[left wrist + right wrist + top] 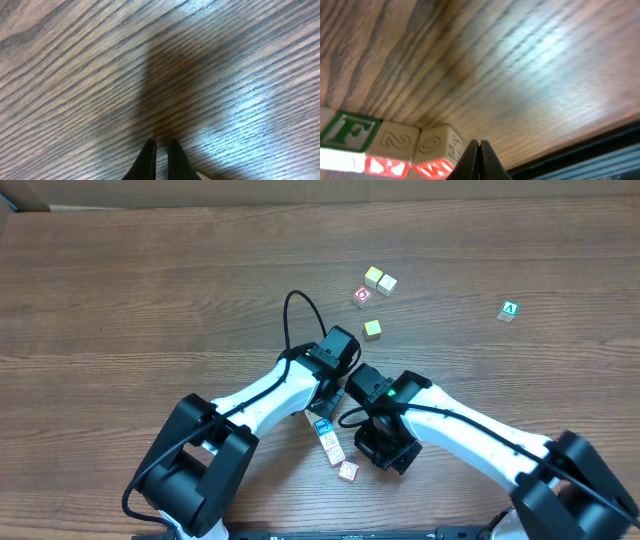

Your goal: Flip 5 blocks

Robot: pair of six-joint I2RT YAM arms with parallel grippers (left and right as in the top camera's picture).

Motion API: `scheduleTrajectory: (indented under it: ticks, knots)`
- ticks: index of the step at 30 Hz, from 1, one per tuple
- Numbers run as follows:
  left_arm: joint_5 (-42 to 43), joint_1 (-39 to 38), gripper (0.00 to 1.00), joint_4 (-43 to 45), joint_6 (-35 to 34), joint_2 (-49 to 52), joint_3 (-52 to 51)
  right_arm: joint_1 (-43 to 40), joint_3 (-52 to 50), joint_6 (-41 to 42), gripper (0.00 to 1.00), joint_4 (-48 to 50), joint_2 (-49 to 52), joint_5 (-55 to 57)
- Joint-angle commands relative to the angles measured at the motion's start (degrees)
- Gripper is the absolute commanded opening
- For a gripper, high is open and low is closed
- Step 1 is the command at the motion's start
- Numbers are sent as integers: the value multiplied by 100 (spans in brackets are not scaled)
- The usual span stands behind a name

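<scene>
Now: your right claw (479,152) is pinched shut and empty. The blocks (400,145) sit in a row that starts just beside its tips and runs off to its left along the surface (530,60). Your left claw (160,150), likewise closed and empty, faces bare wood. Judgement: the right arm is nearer.

a white letter "f" was read on the green face of the end block (343,131) in the row seen from the right wrist. a raised "2" was made out on the pale block (395,141) touching it. the third block (437,142) bore marks that could not be read. an "a" was read on the green cube (509,309) from overhead.
</scene>
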Motion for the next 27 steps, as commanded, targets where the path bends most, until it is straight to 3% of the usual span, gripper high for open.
scheduleTrajectory:
  ticks: [1,10,18,27]
  knots:
    - [63,267,4,42,116,289,-175,-17,0,63,4,-166,-393,238]
    - [245,774,4,15,153,289,-175,573,-7,420,4,-507,-614,205]
    - [385,933,4,-15,155,289,-175,935,-306,1016,4,26,-612,179]
    - [385,933,4,0,153,289,-175,925,-892,1029,4,1102,-612,-411]
